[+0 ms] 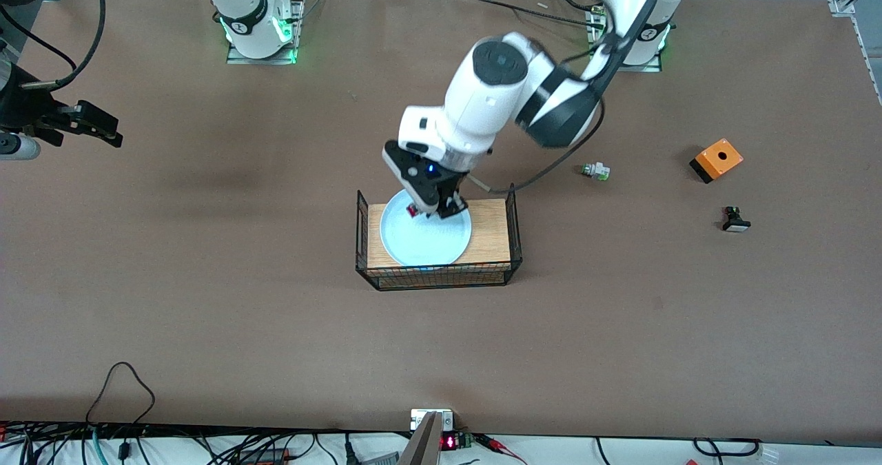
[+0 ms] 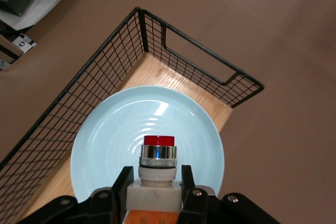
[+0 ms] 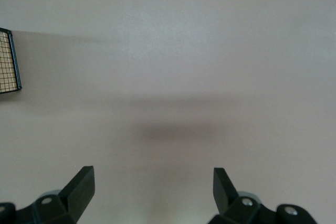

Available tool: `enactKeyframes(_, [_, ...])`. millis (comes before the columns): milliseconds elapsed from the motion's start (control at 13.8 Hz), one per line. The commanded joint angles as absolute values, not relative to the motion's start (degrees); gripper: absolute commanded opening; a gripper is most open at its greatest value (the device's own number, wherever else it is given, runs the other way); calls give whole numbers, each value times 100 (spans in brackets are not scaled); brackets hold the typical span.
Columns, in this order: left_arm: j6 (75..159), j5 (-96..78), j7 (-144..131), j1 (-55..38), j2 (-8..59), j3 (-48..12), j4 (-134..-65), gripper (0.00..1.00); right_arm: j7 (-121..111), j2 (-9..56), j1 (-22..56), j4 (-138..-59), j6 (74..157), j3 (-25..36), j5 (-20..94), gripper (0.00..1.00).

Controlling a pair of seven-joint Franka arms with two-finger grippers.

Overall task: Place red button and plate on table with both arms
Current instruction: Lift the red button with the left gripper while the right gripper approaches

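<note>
The pale blue plate (image 1: 426, 239) lies on the wooden board inside the black wire basket (image 1: 437, 275) in the middle of the brown table (image 1: 207, 279). My left gripper (image 1: 428, 211) is over the plate and is shut on the red button (image 1: 413, 210). In the left wrist view the gripper (image 2: 155, 178) clamps the button's (image 2: 157, 153) white body, with the red tip pointing over the plate (image 2: 105, 145). My right gripper (image 1: 96, 126) is open and empty, waiting above the table at the right arm's end; it also shows in the right wrist view (image 3: 154, 179).
A white-and-green small part (image 1: 596, 171), an orange box (image 1: 716, 160) and a black-and-white small part (image 1: 735, 220) lie on the table toward the left arm's end. The basket's wire walls (image 2: 100, 66) rise round the plate. A basket corner (image 3: 8, 61) shows in the right wrist view.
</note>
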State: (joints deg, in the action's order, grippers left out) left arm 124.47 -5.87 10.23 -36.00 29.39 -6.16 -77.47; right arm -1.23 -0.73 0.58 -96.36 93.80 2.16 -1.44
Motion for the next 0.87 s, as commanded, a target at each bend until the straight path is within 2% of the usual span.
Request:
enactKeyframes(0, [10625,-633,-22,-3429,1989,-519,-7954,11,-220,-106,-9,-9633,9387,229,-62,100])
enactKeyframes(145, [9506,-615,-709,-3139,1776,-483,-7945,11,-211,-44,35,-9633,9404,211,-70,100])
enactKeyframes(363, [8405,76,-1623,-2612,1679,-475,-7963,12,-159,-18,53,-9633,9360,193,-62,100])
enactKeyframes(436, [8324,375,-1748,-2402,1679,-475,-7998,13,-10,-35,114,-9642,9308,185,-62,100])
enactKeyframes(581, [8191,413,-1671,-1629,1810,-483,-8199,13,1662,-27,797,-9615,9229,150,34,100])
enactKeyframes(799, [8655,492,-1021,-1012,2091,-475,-8594,12,3213,140,1606,-9580,9325,141,561,100])
